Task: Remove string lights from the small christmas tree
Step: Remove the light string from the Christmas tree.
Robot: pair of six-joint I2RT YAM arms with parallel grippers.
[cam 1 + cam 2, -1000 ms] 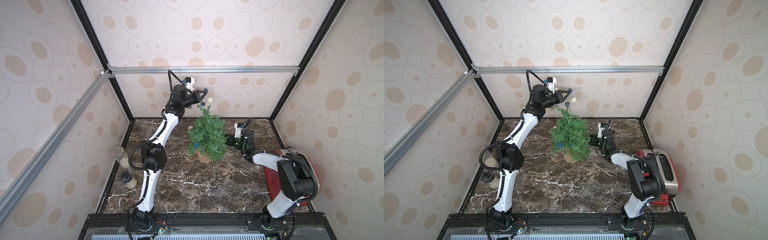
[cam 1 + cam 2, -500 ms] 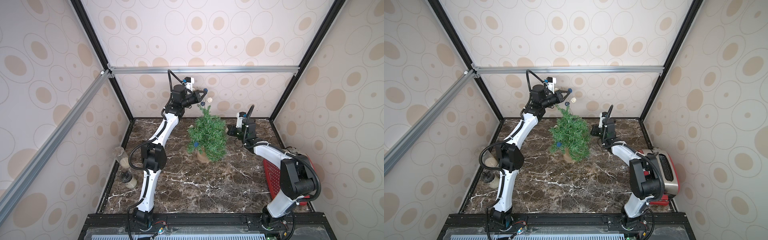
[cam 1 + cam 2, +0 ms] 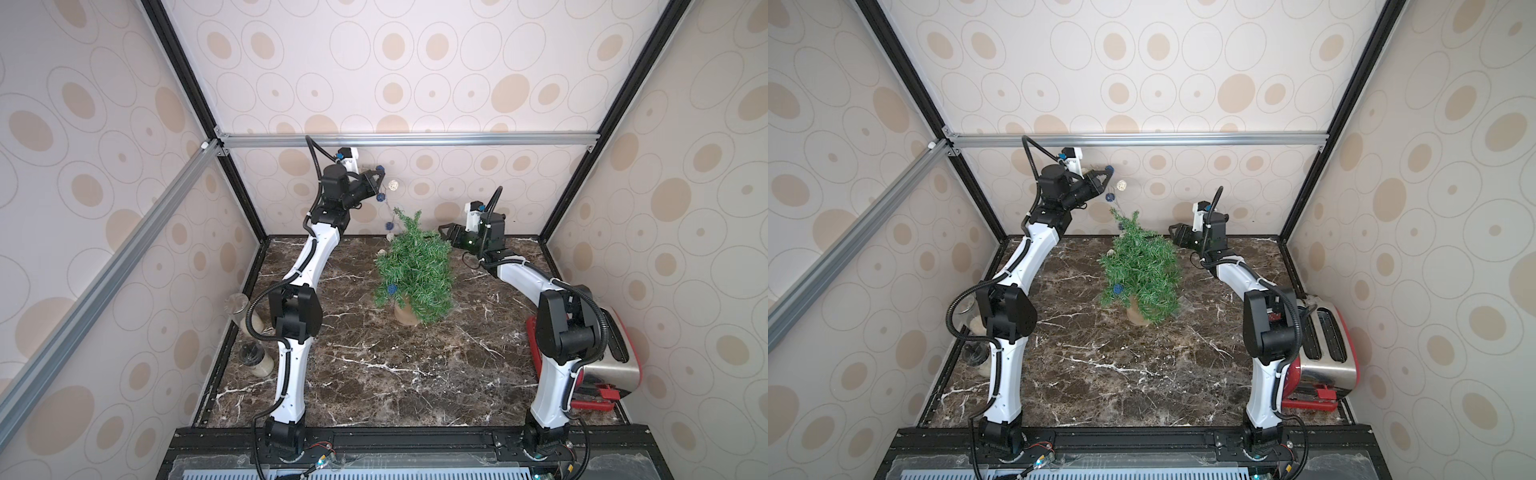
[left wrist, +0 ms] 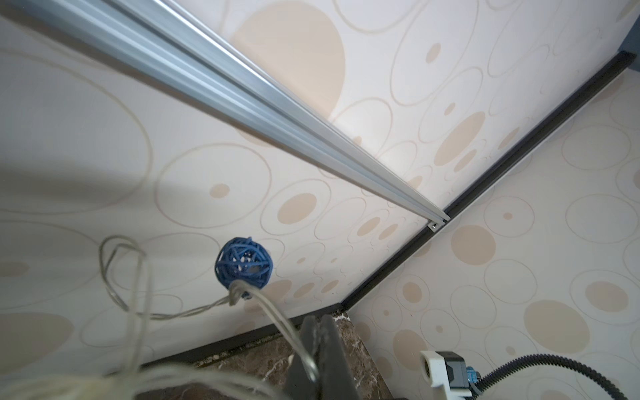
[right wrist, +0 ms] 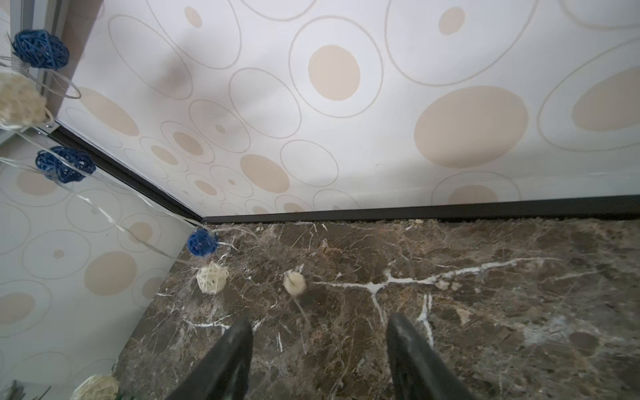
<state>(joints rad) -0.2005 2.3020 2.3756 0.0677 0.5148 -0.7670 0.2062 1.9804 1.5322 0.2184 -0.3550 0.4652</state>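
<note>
string lights [image 4: 243, 266] clamped in left gripper [image 4: 318, 332]; right gripper [image 5: 318, 322] spread

Glossy marble-look table [image 3: 374, 374], woven wicker string lights [image 4: 243, 264], bristly tree [image 3: 415, 270].

Soft, even light fills both top views, bright on the pale walls [image 3: 415, 62], and the marble tabletop [image 3: 374, 374] carries only faint shadows (its white veins read crisp). In the left wrist view the aluminium rail [image 4: 277, 114] glints, a broad grey shadow crosses the wall, and the string lights [image 4: 244, 264] dissolve into blur at the nearest edge. The right wrist view shows one cream ball [image 5: 294, 282] smeared.
</note>
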